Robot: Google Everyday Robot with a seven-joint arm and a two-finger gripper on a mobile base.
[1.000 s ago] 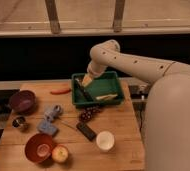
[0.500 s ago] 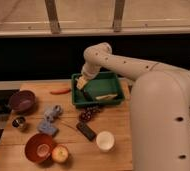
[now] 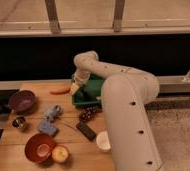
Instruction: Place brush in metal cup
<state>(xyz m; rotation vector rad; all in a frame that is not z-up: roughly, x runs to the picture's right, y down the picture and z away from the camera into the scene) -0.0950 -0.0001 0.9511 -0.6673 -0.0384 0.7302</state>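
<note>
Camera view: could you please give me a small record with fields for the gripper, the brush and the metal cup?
gripper: open, low at the left end of the green bin
brush: not visible; robot arm hides much of the bin
metal cup: upright, left side of the table, no brush in it
beside the cup: dark purple bowl, red bowl

High, near view down onto table [image 3: 70, 137]
</note>
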